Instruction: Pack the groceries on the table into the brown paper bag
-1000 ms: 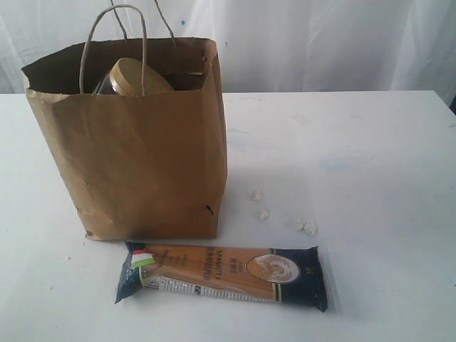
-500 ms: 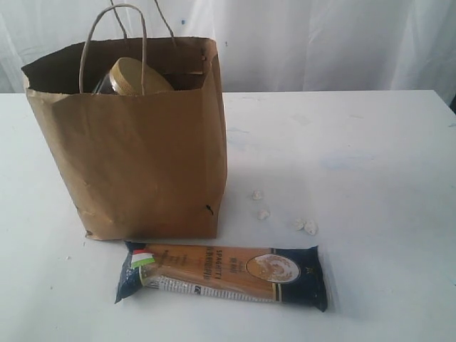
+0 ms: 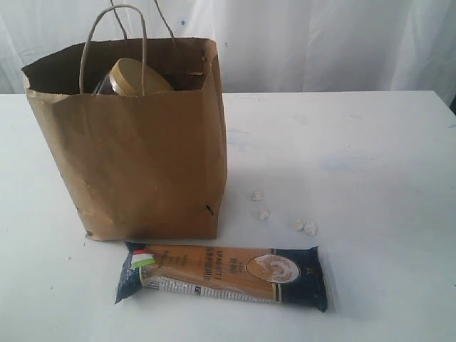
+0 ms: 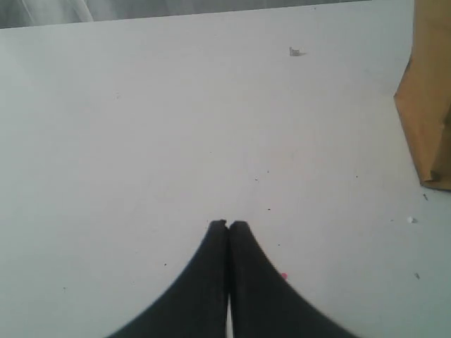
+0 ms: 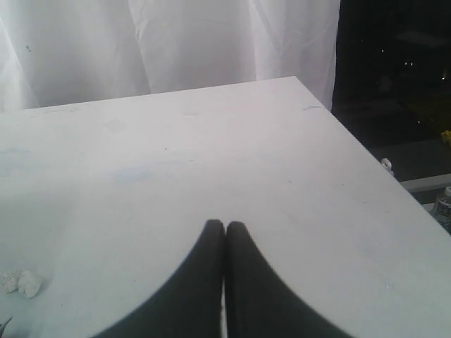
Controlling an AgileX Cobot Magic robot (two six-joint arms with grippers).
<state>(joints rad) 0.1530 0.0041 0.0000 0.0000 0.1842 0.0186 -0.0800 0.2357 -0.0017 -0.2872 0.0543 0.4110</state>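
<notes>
In the exterior view, a tall kraft-brown paper bag [image 3: 135,157] with two twisted loop handles and creased sides stands upright on the left part of a large flat white counter [image 3: 370,142], its mouth open. A gold-lidded nut jar [image 3: 135,77] sits tilted inside the bag, its lid showing just above the front rim. A long navy-and-orange spaghetti pack [image 3: 221,274] lies flat on the counter just in front of the bag, running roughly parallel to the bag's front face, not touching it as far as can be told. Four small white lumps [image 3: 310,228] are scattered on the counter to the right of the bag, near its lower right corner and beyond the far edge of the pack. A white curtain [image 3: 320,43] hangs behind the counter. In the left wrist view, the black left fingers [image 4: 211,260] are pressed together with nothing between them, over bare, faintly speckled counter; a corner of the brown bag shows at the edge of the picture, apart from the fingers. In the right wrist view, the black right fingers [image 5: 204,267] are likewise pressed together and pinch nothing, above bare counter, with two of the white lumps off to one side, the curtain beyond the counter's far edge and a dark space past its side edge.
</notes>
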